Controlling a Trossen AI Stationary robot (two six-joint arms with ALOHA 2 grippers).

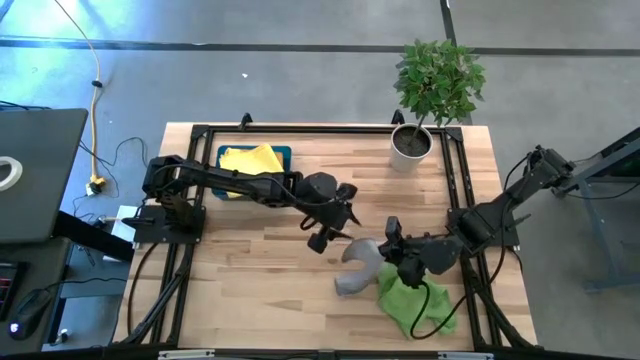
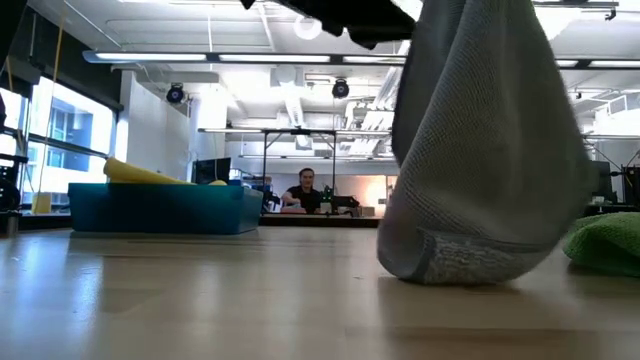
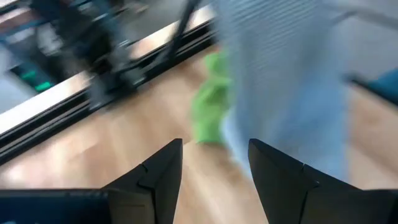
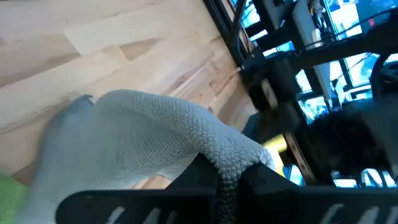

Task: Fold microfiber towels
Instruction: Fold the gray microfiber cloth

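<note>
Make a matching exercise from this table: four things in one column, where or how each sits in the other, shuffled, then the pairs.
Things:
1. grey towel
2. green towel
3. yellow towel
4. potted plant

Places:
A. in the teal tray
B. at the table's far right corner
C. pinched in the right gripper, hanging to the table
D. crumpled on the wood under the right arm

Pairs: 1-C, 2-D, 3-A, 4-B

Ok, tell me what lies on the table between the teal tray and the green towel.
The grey towel hangs there from the right hand, its lower end on the table. The low view shows it between the tray and the green towel.
</note>
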